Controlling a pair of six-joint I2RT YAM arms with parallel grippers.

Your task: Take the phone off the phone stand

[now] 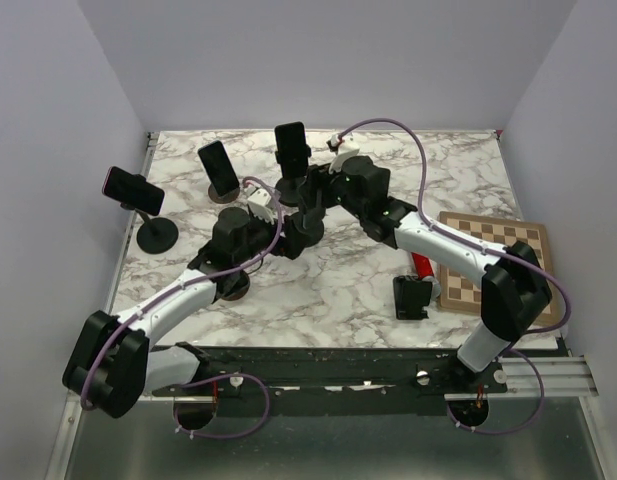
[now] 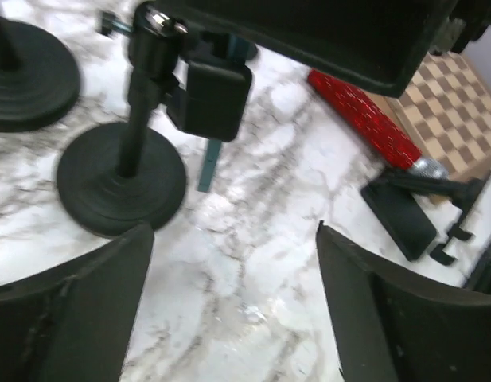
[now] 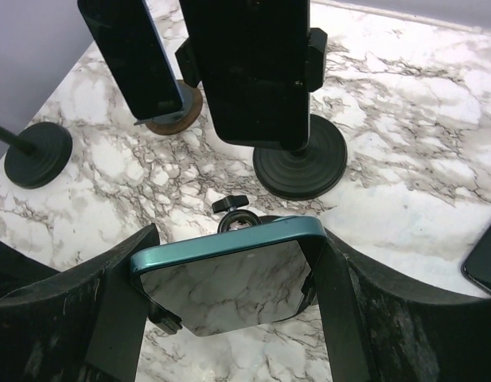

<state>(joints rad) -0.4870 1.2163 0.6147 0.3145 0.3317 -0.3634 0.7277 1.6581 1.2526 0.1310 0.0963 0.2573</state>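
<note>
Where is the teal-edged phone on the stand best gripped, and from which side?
By its two side edges near the top, coming over the upper edge. The teal-edged phone leans in the stand's clamp, which holds it lower down, leaving those flat, parallel edges free; the right hand grips them.

Top view: bright, even, diffuse light from above; soft faint shadows on table (image 1: 338, 285). Left wrist view: whole frame blurred, pale glare patch on table. Right wrist view: sharp; phone (image 3: 229, 290) screen mirrors marble; fingers (image 3: 62, 318) dark at bottom edge.
</note>
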